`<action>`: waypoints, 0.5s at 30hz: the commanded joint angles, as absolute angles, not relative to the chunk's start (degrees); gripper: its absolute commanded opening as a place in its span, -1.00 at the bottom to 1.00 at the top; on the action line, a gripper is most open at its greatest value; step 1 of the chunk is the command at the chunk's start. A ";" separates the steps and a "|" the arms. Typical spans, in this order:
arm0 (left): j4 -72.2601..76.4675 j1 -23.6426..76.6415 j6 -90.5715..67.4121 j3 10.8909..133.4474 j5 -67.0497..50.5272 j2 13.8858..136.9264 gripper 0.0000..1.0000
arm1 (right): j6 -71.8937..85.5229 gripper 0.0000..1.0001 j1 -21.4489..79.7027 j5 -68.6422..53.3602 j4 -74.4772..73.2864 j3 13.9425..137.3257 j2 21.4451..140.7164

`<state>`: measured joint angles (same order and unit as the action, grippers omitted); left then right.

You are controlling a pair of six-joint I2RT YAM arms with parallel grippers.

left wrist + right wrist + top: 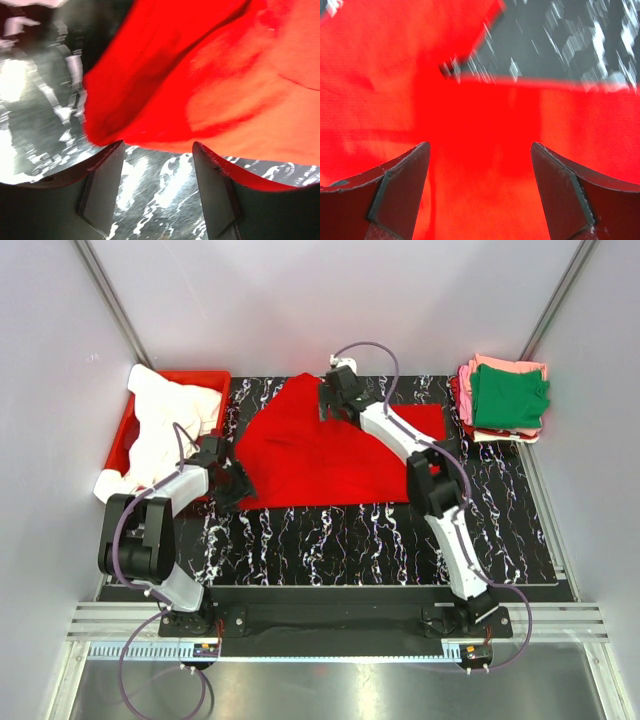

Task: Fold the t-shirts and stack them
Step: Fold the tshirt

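Note:
A bright red t-shirt (320, 455) lies spread on the black marbled mat (380, 540), its left part rumpled. It also shows in the left wrist view (210, 80) and in the right wrist view (480, 165). My left gripper (238, 483) is open and empty at the shirt's lower left corner, jaws over bare mat (157, 150). My right gripper (332, 410) is open and empty above the shirt's upper middle (479, 150). A stack of folded shirts (505, 400), green on top with pink and cream below, sits at the far right. A white shirt (165, 425) hangs over the bin.
A rigid red plastic bin (205, 380) stands at the far left, holding the white cloth. White walls close in both sides. A metal rail (330, 620) runs along the near edge by the arm bases.

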<state>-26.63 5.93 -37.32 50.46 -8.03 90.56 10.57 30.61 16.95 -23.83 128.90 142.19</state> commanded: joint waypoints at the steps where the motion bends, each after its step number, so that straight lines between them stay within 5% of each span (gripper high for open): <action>1: -29.36 5.54 -34.81 53.87 -3.77 87.98 0.25 | 19.22 0.79 30.15 16.53 -27.58 118.51 124.33; 5: -27.95 6.59 -34.11 55.72 -5.62 89.64 0.26 | 29.95 0.78 25.06 6.53 -20.44 84.32 107.96; 8: -27.16 7.21 -33.66 58.00 -6.85 90.96 0.28 | 34.19 0.76 19.79 1.68 -17.93 70.28 100.65; 15: -25.66 7.73 -33.31 65.21 -10.28 99.04 0.29 | 33.75 0.80 17.58 1.93 -21.27 62.05 98.09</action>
<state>-27.66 7.35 -34.35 61.52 -7.99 94.91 31.90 16.16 4.47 -22.00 63.29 99.15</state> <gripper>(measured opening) 0.646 0.894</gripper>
